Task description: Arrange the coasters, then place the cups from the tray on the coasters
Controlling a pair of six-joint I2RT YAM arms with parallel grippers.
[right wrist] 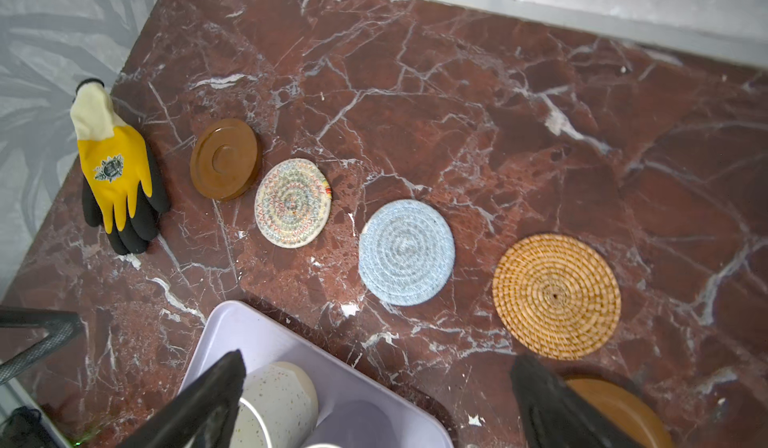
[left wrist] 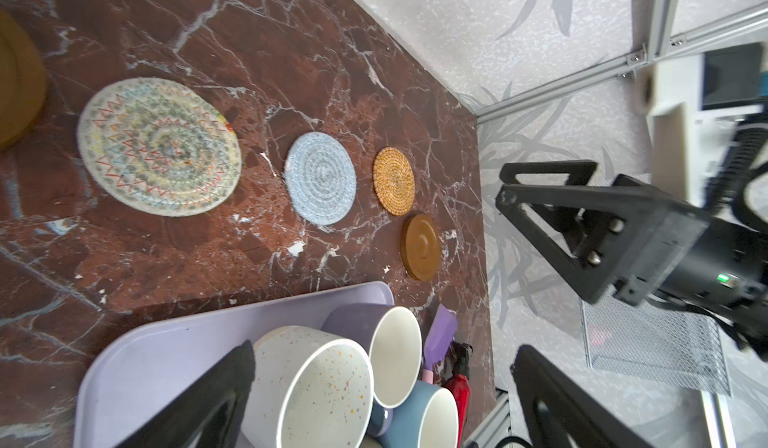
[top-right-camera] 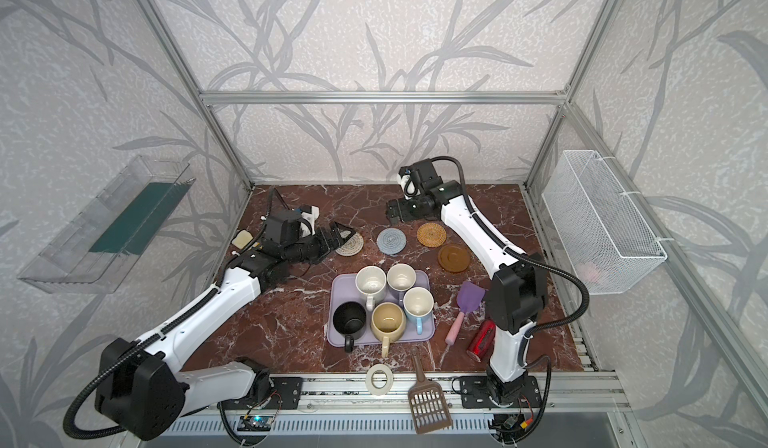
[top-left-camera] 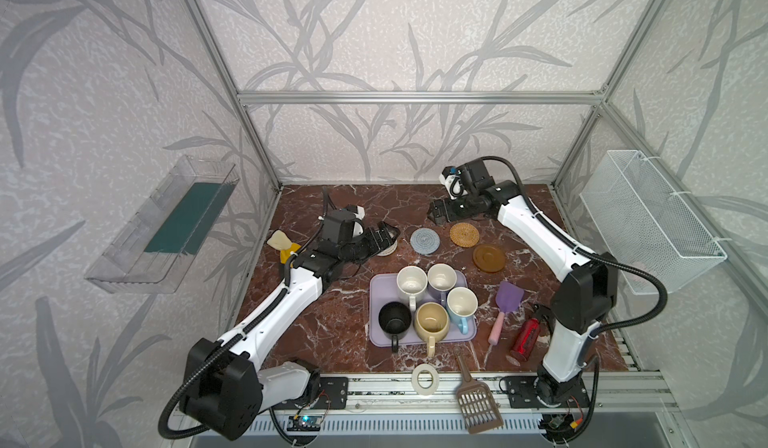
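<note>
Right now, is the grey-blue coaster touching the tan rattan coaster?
Apart. The right wrist view shows a bare strip of the marble table between the grey-blue coaster and the tan rattan coaster.

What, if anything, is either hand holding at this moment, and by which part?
Nothing is held. The left hand and the right hand are both open and empty; all five cups sit on the tray.
</note>
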